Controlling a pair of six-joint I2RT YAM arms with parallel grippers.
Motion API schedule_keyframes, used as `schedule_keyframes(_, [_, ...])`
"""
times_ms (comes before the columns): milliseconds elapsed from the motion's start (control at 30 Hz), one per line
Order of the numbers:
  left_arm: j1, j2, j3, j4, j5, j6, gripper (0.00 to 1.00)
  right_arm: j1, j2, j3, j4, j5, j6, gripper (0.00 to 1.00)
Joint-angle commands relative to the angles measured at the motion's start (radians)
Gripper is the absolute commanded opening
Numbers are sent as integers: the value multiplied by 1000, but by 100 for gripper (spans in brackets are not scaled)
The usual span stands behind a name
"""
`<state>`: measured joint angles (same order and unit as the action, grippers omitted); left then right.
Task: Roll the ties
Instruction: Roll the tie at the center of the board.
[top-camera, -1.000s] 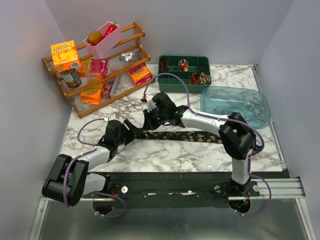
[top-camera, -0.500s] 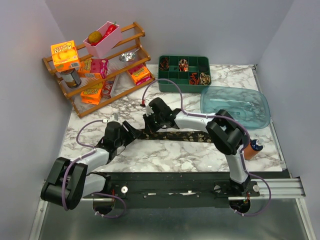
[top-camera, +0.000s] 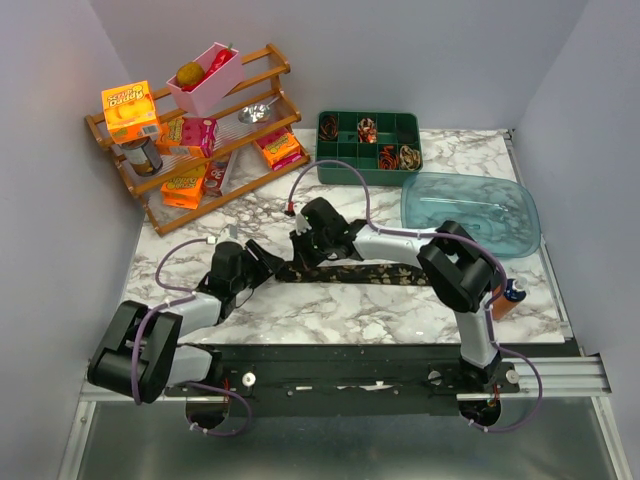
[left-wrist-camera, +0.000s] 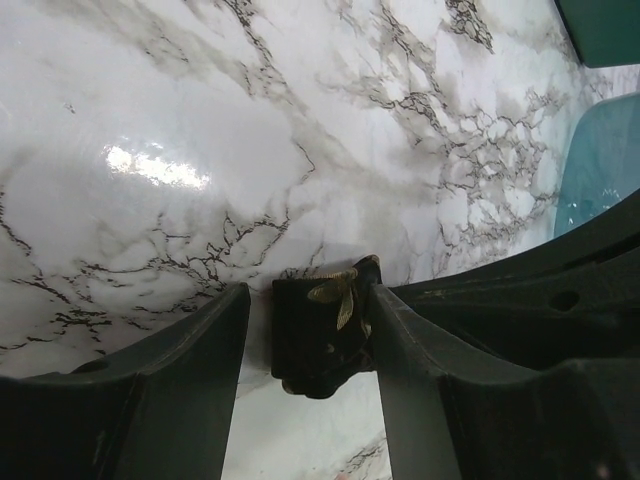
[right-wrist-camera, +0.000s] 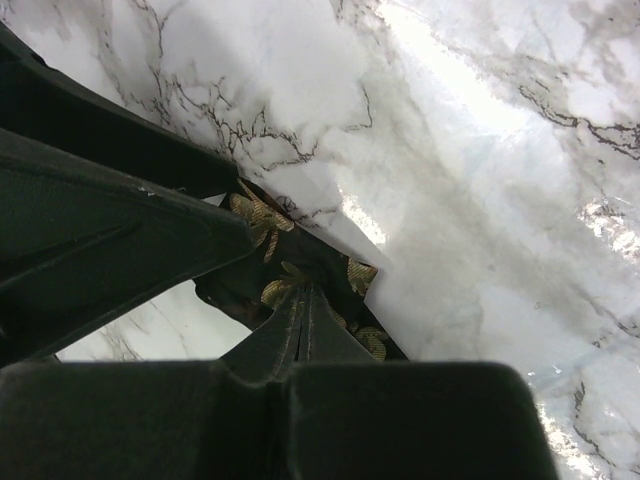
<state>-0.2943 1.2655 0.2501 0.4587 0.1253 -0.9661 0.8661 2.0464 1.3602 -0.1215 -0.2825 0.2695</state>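
- Dark brown-black fabric necktie with a tan-gold pattern (top-camera: 365, 272): lies flat and mostly unrolled on the white marble-patterned table (top-camera: 330, 310). It runs left to right across the middle, between the two arms.
- Left gripper (top-camera: 264, 263): low over the necktie's left end. In the left wrist view its jaws stand apart on either side of that end (left-wrist-camera: 325, 335). The fabric is against the right-hand finger (left-wrist-camera: 420, 380), and a sliver of table shows beside the other finger. Released, not clamped.
- Right gripper (top-camera: 306, 248): just beside the left one, further along the same end of the necktie. In the right wrist view its fingers are pressed together, with the tips (right-wrist-camera: 303, 300) down on the patterned fabric (right-wrist-camera: 270, 225). Clenched, but I cannot tell whether any cloth is pinched between them.
- Green plastic compartment tray (top-camera: 365, 178): at the far side of the table, well apart from the arms. Small coiled ties (top-camera: 367, 127) sit in several of its compartments.
- Translucent blue plastic tray (top-camera: 470, 210): near the green tray, to the right.
- Wooden rack (top-camera: 275, 71): at the far left, holding cartons and a pink bin.
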Motion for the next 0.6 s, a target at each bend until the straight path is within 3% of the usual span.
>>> schedule_keyframes(0, [6, 29, -25, -9, 17, 12, 62, 14, -26, -32, -20, 0, 19, 1])
schedule_keyframes(433, [4, -61, -38, -144, 10, 29, 61, 17, -12, -81, -9, 40, 56, 1])
schedule_keyframes(567, [3, -66, -63, -118, 30, 7, 60, 17, -45, -69, -10, 54, 51, 1])
